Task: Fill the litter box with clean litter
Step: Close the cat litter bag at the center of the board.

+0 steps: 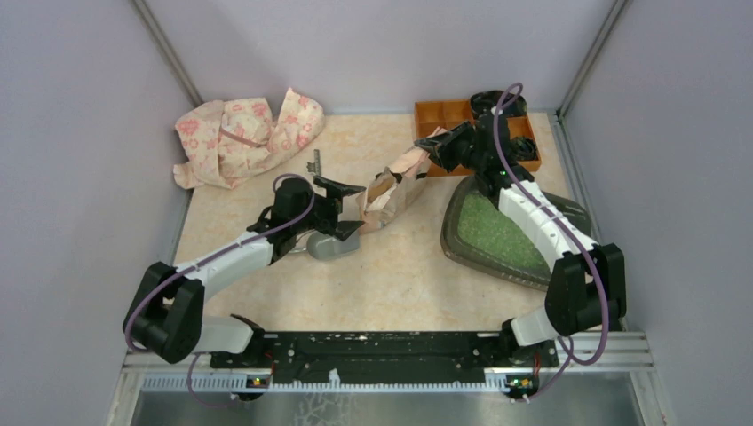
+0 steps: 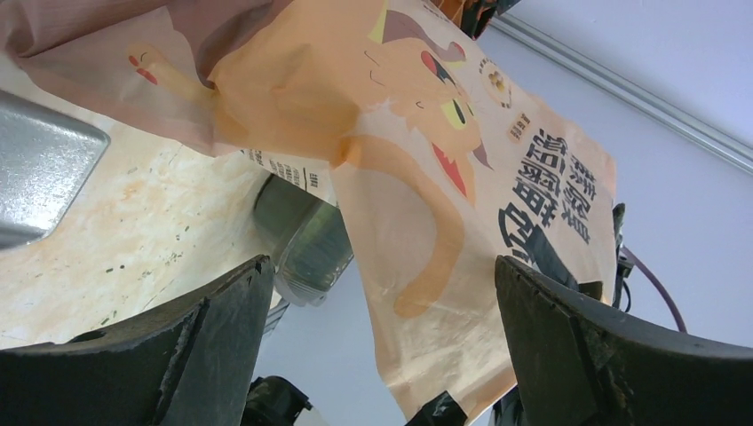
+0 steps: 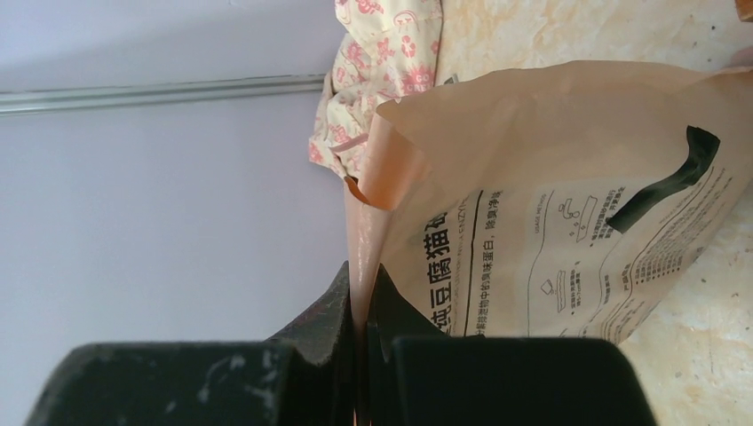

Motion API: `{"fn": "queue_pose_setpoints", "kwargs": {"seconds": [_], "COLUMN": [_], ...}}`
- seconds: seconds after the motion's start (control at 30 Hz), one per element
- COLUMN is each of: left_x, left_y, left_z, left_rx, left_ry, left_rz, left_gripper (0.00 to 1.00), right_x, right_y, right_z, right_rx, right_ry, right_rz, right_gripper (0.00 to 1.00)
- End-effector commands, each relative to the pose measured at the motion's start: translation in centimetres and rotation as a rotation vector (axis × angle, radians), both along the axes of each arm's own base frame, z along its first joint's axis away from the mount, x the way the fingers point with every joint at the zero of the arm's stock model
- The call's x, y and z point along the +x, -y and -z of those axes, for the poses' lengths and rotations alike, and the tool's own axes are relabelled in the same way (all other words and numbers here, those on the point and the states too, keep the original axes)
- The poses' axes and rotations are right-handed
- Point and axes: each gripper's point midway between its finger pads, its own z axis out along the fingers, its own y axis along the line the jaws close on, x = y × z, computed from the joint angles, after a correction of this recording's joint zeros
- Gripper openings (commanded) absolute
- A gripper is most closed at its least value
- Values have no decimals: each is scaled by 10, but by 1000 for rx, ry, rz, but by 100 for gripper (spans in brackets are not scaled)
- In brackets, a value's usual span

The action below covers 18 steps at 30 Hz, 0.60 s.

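Pouring seems paused mid-step: the right gripper point(image 3: 362, 284) is clenched on the litter bag point(image 3: 550, 204) by its top edge, just left of the litter box point(image 1: 457, 251) — the left gripper point(image 2: 382, 266) gapes empty at the bag's lower end (farther left of the box). Next, probably: regrip that end, tip again. The clean litter point(image 1: 493, 229) — fine light-green granules — lies inside the box, perhaps thinly.

Closed in on three sides by pale lilac walls point(image 1: 373, 53), joined at slanting aluminium corner posts point(image 1: 169, 53). Floored with a beige marbled tabletop point(image 1: 400, 284), scuffed and speckled. Edged nearest by a silver slotted rail point(image 1: 635, 355), brushed steel sheet point(image 1: 400, 408) below. Lit softly, evenly.
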Motion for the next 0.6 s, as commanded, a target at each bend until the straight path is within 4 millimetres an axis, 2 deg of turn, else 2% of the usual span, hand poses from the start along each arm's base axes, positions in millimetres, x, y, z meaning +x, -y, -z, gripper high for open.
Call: {"fn": "queue_pose_setpoints", "kwargs": {"seconds": [0.0,0.23,0.4,0.47,0.57], "left_x": [10,26,32,32,35], "left_y": [4,19,17,14,10], "left_z": [-12,-31,-38,-42,-50], "left_rx": [-32,-32,-21,-24,-42], "left_ry": [-8,-1,40,64,106], "left_rz": [-25,-9,-25,-38,-49], "left_gripper": [99,97,87,78,49], "right_x": [-12,-16,-18,-19,-20], "right_y": [0,1,2,3,3], "right_z": [-59,-52,-56,-59,-58], "right_rx": [80,80,50,35,9], "right_ry": [166,153,155,166,168], "right_rz": [8,24,19,16,3], "right_gripper": [0,0,0,0,0]}}
